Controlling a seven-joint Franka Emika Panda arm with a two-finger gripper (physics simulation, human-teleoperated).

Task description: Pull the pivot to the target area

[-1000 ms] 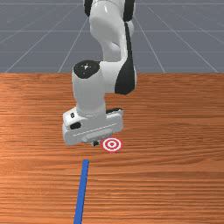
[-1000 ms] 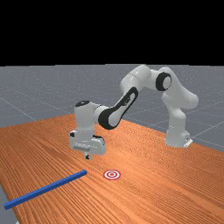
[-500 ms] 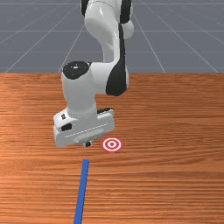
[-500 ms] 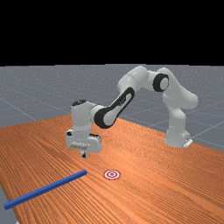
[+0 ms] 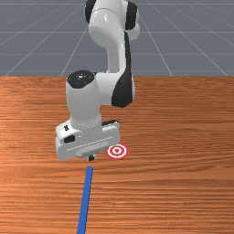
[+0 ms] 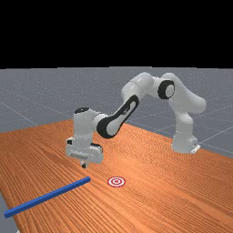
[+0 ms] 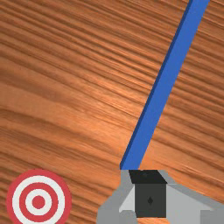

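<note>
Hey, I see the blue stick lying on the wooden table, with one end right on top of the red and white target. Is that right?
Not quite: the blue stick has no end on the red and white target. Its nearer end stops beside the target, with a gap between them, as the front view shows. It does lie on the wooden table.

- I'm seeing the stick point(image 5: 85, 201) lying on the table point(image 5: 183, 183).
- The target point(image 5: 117, 151) is lying right of it in the front view.
- My gripper point(image 5: 91, 158) is hanging near the stick's end.
</note>
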